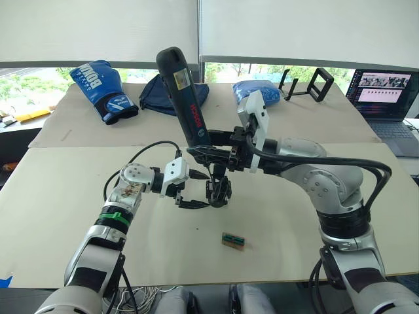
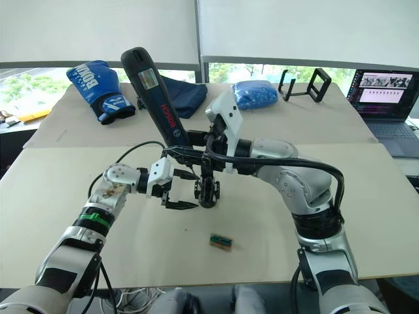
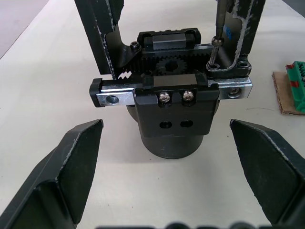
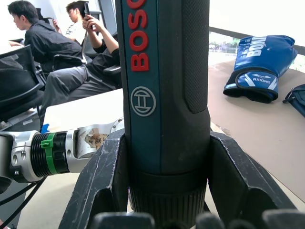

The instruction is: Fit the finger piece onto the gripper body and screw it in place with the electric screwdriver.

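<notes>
- While the right gripper (image 4: 164, 191) clamps its 2 fingers on the electric screwdriver (image 1: 183, 98), the tool leans over the table (image 1: 65, 196) with its metal bit (image 3: 217, 33) down at the gripper body (image 3: 174, 109).
- Left gripper (image 3: 167, 157) is spread wide, its fingers either side of the gripper body, not touching it.
- Near it lies a small green block (image 1: 233, 241).

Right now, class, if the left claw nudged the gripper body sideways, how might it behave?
The gripper body stands on a round base narrower than its rail, so it could tip. The metal parts suggest weight for its size. The electric screwdriver's bit resting on it may steady it.
</notes>
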Robot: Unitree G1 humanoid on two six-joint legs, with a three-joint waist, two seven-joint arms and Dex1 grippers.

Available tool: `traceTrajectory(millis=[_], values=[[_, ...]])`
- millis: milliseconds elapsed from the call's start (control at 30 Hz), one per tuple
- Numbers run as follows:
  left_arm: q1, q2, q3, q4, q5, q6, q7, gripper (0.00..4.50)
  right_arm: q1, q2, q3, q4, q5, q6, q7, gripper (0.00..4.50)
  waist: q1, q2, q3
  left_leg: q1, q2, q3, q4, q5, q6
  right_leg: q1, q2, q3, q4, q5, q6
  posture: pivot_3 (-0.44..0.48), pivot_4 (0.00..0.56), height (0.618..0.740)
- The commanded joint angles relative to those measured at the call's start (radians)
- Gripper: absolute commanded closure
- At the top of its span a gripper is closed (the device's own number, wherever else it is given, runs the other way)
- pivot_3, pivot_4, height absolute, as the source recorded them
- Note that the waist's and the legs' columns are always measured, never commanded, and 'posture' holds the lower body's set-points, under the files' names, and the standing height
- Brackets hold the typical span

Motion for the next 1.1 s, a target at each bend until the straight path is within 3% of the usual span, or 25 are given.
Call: traceTrajectory(millis=[33,1100], values=[[-0.023,0.003,0.009,-0.017,-0.004,-0.022,0.002,0.00,-0.026,0.004,-0.043,-0.022,0.004,-0.027,0.008,2.60,0.000,0.000,0.000,0.000,0.000,0.000,0.000,0.000,0.000,0.000,0.000,0.000,0.000,0.000,0.000,0.000,0.150,0.740],[-0.014,0.006,0.010,-0.029,-0.006,-0.022,0.009,0.00,-0.054,0.035,-0.053,-0.014,-0.009,-0.024,0.014,2.60,0.000,0.000,0.000,0.000,0.000,0.000,0.000,0.000,0.000,0.000,0.000,0.000,0.000,0.000,0.000,0.000,0.150,0.740]])
